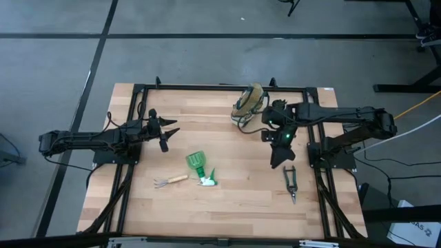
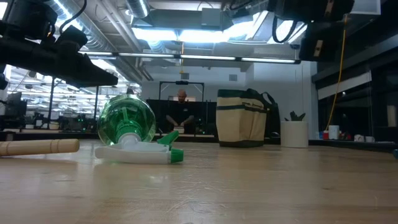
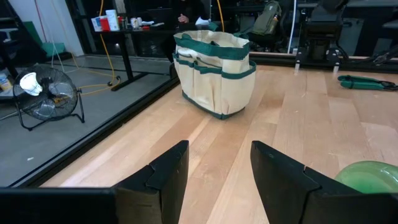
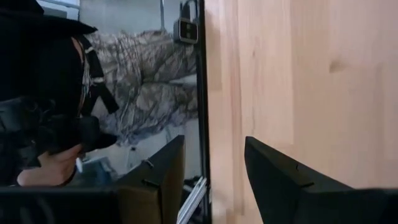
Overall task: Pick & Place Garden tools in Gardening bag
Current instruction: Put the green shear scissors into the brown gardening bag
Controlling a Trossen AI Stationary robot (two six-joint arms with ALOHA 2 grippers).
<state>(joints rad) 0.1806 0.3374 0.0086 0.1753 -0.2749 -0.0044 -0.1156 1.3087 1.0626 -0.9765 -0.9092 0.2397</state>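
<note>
The olive-and-beige gardening bag (image 1: 249, 103) stands upright on its base at the table's far middle; it also shows in the left wrist view (image 3: 214, 74). On the table lie a green bottle with a green-and-white sprayer piece (image 1: 207, 181), a wooden-handled rake (image 1: 170, 180) and dark pruning shears (image 1: 290, 182). The trowel is not in view. My left gripper (image 1: 173, 126) is open and empty above the table's left part, pointing toward the bag. My right gripper (image 1: 275, 163) is open and empty, just on the far side of the shears, above the table (image 4: 286, 74).
A small white pot (image 2: 294, 132) stands to the right of the bag in the low view. A black frame (image 1: 207, 87) runs along the table's edges. Bare wood lies between the tools and the bag. A person (image 2: 181, 99) sits in the room behind.
</note>
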